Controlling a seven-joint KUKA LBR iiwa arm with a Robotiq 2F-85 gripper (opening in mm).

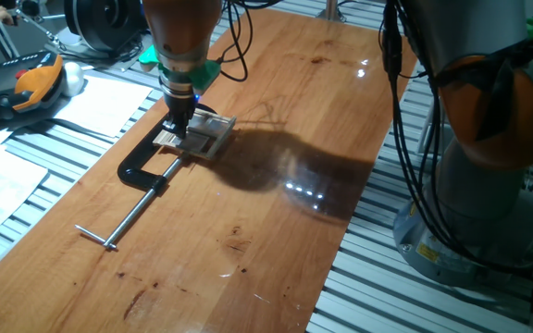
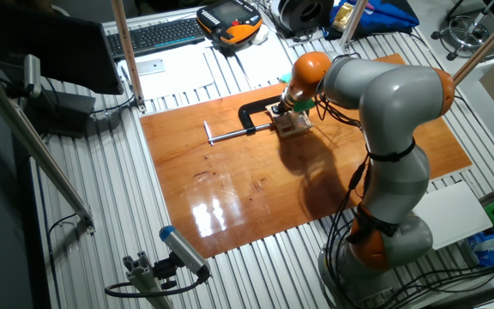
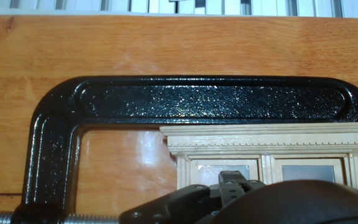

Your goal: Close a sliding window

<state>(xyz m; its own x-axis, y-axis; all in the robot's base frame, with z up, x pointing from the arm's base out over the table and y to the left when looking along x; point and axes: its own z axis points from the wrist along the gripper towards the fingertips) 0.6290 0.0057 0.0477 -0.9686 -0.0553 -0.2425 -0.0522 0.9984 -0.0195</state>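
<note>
Nearest in the hand view, the tool (image 3: 241,190) sits low over the window (image 3: 272,155), its fingertips together. The window lies flat on the worktop (image 1: 276,231), held inside the black clamp (image 3: 191,99). A push off the sash line could ride onto the frame, jam, or twist the window in the clamp. The screw bar (image 1: 132,215) juts out beyond.
</note>
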